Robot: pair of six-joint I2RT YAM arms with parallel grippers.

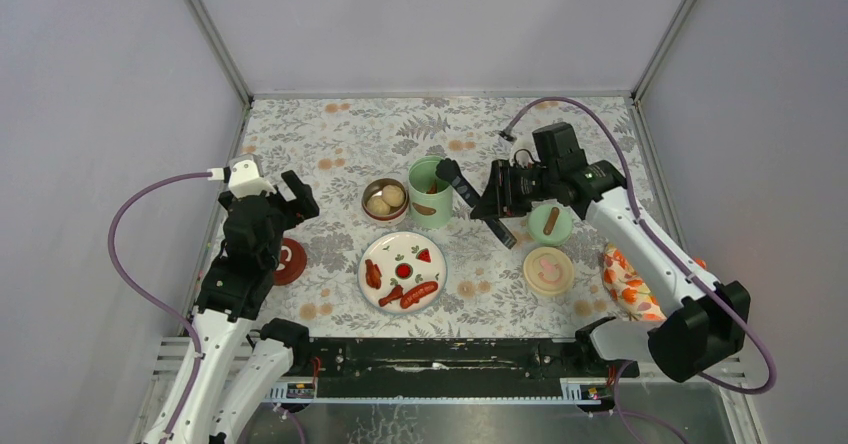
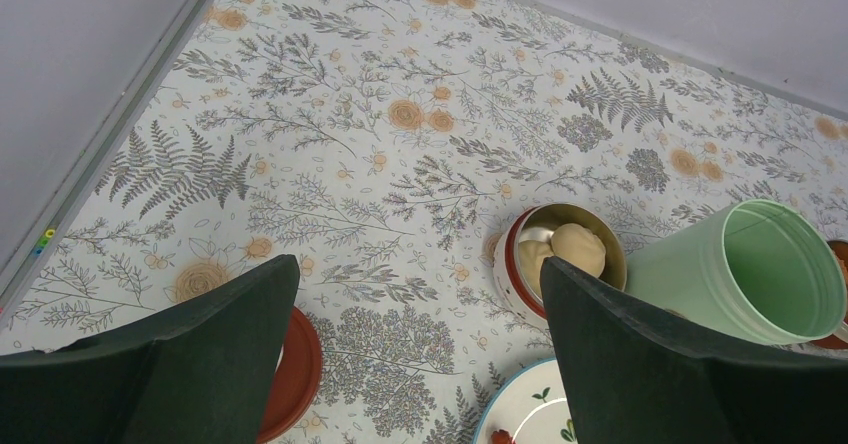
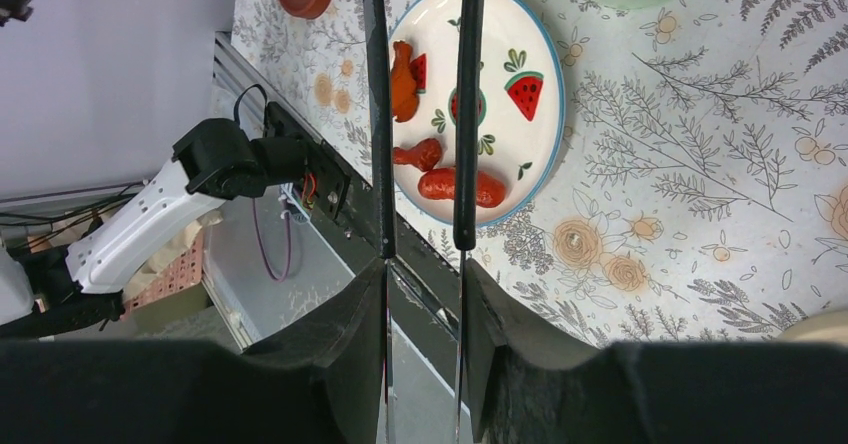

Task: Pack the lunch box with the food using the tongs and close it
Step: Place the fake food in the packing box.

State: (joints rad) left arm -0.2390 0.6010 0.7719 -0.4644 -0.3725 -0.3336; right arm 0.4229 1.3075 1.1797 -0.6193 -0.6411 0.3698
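My right gripper (image 1: 487, 202) is shut on the dark tongs (image 3: 466, 114) near their rear end. Their two arms stand slightly apart, and their tips reach over the open mint-green jar (image 1: 430, 192). A brownish piece lies inside the jar. Beside it, a steel bowl (image 1: 385, 200) holds pale balls (image 2: 577, 247). Red sausages (image 3: 462, 186) and an orange fried chunk (image 3: 403, 79) lie on the white plate (image 1: 415, 274). The green lid (image 1: 550, 222) sits just below my right wrist. My left gripper (image 1: 297, 196) hangs open and empty left of the bowl.
A dark-red lid (image 1: 290, 261) lies on the cloth under my left arm. A cream lid (image 1: 548, 270) rests right of the plate. An orange-patterned cloth (image 1: 625, 284) lies at the right edge. Grey walls close in the table on three sides.
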